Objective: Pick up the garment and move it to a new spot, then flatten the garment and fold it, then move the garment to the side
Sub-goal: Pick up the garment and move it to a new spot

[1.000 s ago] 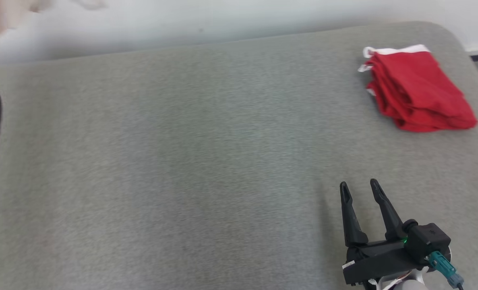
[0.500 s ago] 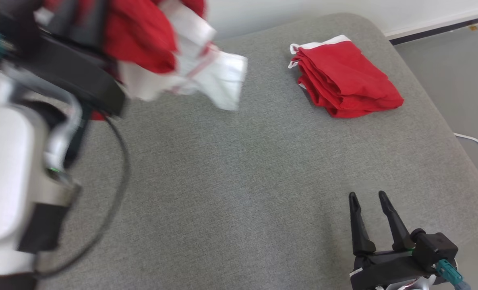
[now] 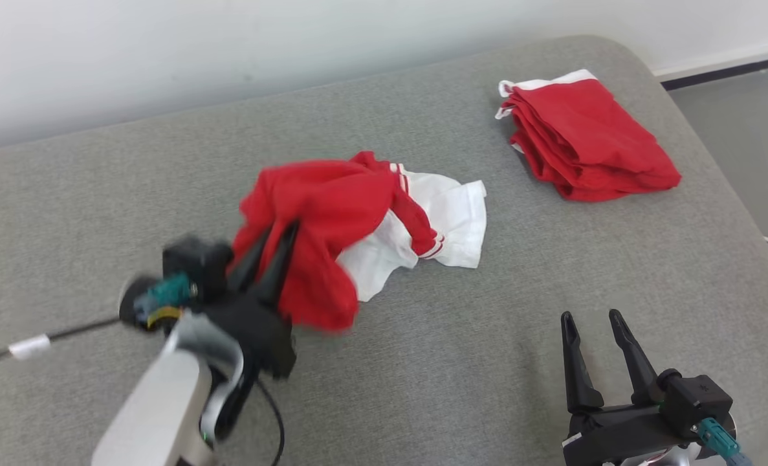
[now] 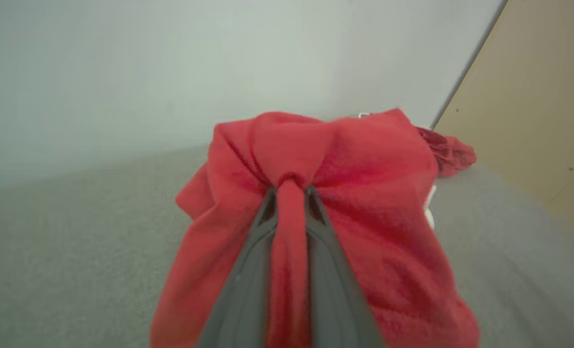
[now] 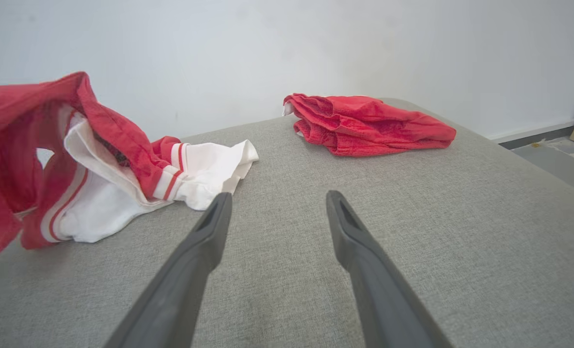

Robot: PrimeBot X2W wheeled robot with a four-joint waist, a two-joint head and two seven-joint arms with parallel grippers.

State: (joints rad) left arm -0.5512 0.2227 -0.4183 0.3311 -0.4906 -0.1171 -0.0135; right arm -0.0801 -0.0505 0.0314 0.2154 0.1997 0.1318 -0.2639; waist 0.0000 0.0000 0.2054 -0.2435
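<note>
Garment [image 3: 332,194] in narrow-jawed left end effector [image 3: 279,229]

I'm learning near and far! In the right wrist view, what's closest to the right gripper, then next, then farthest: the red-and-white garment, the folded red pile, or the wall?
1. The red-and-white garment: nearest, its white end just left of the right gripper.
2. The folded red pile: farther back, to the right.
3. The wall: farthest, behind everything.

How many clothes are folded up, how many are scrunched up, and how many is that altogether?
Folded red garment: 1
Scrunched red-and-white garment: 1
Total: 2
</note>
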